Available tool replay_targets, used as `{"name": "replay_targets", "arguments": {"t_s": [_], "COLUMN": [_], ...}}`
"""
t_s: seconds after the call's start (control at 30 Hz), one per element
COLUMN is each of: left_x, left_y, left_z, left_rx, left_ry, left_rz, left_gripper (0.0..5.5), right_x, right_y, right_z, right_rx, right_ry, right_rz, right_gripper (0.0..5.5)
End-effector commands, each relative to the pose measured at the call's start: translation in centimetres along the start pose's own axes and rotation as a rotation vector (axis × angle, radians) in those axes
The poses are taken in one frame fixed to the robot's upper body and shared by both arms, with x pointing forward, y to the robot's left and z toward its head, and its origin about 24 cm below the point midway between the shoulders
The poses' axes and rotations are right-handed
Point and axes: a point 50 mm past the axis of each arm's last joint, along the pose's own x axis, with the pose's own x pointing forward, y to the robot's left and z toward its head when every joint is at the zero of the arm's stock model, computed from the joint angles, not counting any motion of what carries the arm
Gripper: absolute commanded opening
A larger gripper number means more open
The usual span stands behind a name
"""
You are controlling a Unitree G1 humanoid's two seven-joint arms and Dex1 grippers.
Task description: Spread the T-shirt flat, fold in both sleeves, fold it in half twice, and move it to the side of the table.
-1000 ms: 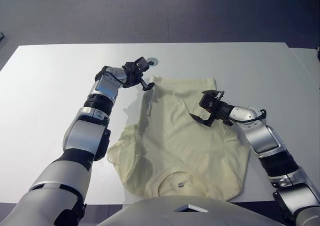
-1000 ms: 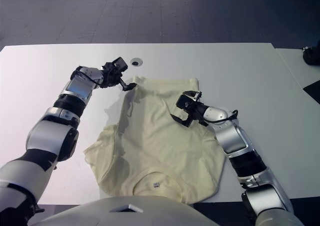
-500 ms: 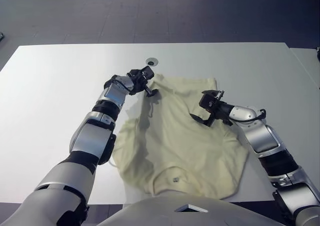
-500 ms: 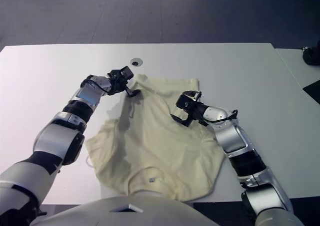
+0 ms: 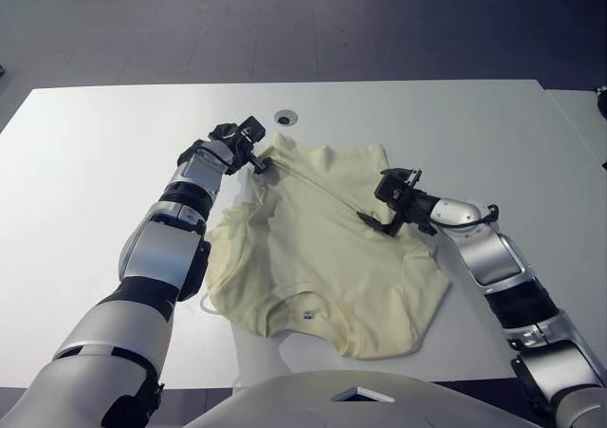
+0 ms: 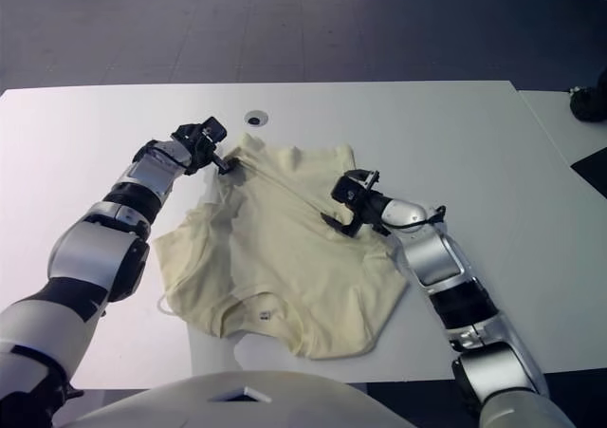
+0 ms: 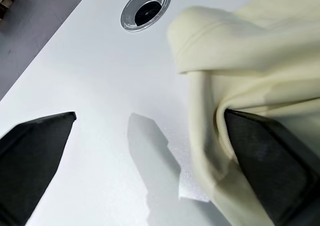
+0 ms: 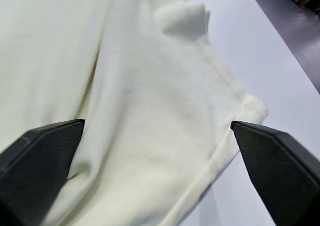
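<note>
The cream T-shirt (image 5: 322, 257) lies rumpled on the white table (image 5: 95, 162), its collar and label (image 5: 305, 307) toward the near edge. My left gripper (image 5: 260, 162) is at the shirt's far left corner. In the left wrist view this gripper (image 7: 150, 113) is open, with bunched fabric (image 7: 235, 70) pressed against one finger. My right gripper (image 5: 379, 219) rests on the shirt's right side, and the right wrist view shows it (image 8: 157, 122) open with cloth spread under it. A raised crease runs across the fabric between the two grippers.
A round metal cable hole (image 5: 285, 117) sits in the table just beyond the shirt's far left corner. Bare tabletop stretches to the left, to the far side and to the right of the shirt. Dark floor lies beyond the table's far edge.
My left gripper moved lower and slightly left at the shirt's far left corner. The far edge is now bunched and narrower, and the whole shirt has shifted left and away from the near edge.
</note>
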Motion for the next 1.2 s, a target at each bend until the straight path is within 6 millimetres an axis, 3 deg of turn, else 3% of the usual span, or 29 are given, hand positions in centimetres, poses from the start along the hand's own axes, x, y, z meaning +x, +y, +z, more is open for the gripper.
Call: {"name": "replay_targets", "arguments": {"t_s": [0.03, 0.17, 0.27, 0.33, 0.4, 0.47, 0.57, 0.7, 0.8, 0.87, 1.0, 1.2], "left_x": [0.0, -0.8, -2.4, -4.8, -9.0, -13.0, -18.1, -20.7, -22.7, -23.1, -24.0, -22.5], "left_y": [-0.7, 1.7, 4.3, 6.2, 6.7, 5.4, 1.5, -3.4, -5.4, -4.4, -4.1, -6.7], "left_z": [-2.4, 0.0, 0.4, 0.6, 0.1, -1.5, -5.8, -10.6, -13.2, -14.2, -14.5, -14.2], "left_rx": [-0.094, -0.131, -0.114, -0.131, -0.214, -0.325, -0.575, -0.870, -1.013, -1.051, -1.113, -1.148], "left_ry": [0.066, -0.038, -0.091, -0.159, -0.222, -0.224, -0.164, -0.046, 0.037, 0.089, 0.154, 0.150], "left_rz": [-0.041, -0.002, 0.026, 0.076, 0.135, 0.186, 0.221, 0.148, 0.059, -0.006, -0.160, -0.245], "left_gripper": [5.40, 5.40, 5.40, 5.40, 5.40, 5.40, 5.40, 5.40, 5.40, 5.40, 5.40, 5.21], "right_x": [1.4, 1.2, 0.0, -1.4, -3.5, -6.3, -11.3, -16.2, -16.7, -17.4, -17.9, -17.2], "right_y": [-3.4, -6.6, -7.5, -7.4, -6.8, -5.7, -3.7, -0.3, 0.6, 1.8, 3.3, 3.7], "right_z": [1.7, 3.6, 4.2, 4.5, 4.4, 3.5, 0.5, -4.0, -5.9, -6.4, -6.4, -5.3], "right_rx": [0.053, 0.089, 0.131, 0.200, 0.303, 0.438, 0.710, 1.090, 1.254, 1.349, 1.443, 1.518], "right_ry": [-0.033, -0.106, -0.158, -0.200, -0.240, -0.253, -0.218, -0.187, -0.165, -0.176, -0.178, -0.202], "right_rz": [-0.096, -0.201, -0.231, -0.251, -0.297, -0.367, -0.526, -0.750, -0.768, -0.811, -0.828, -0.793], "right_gripper": [5.39, 5.39, 5.39, 5.39, 5.39, 5.39, 5.39, 5.39, 5.39, 5.39, 5.39, 5.40]}}
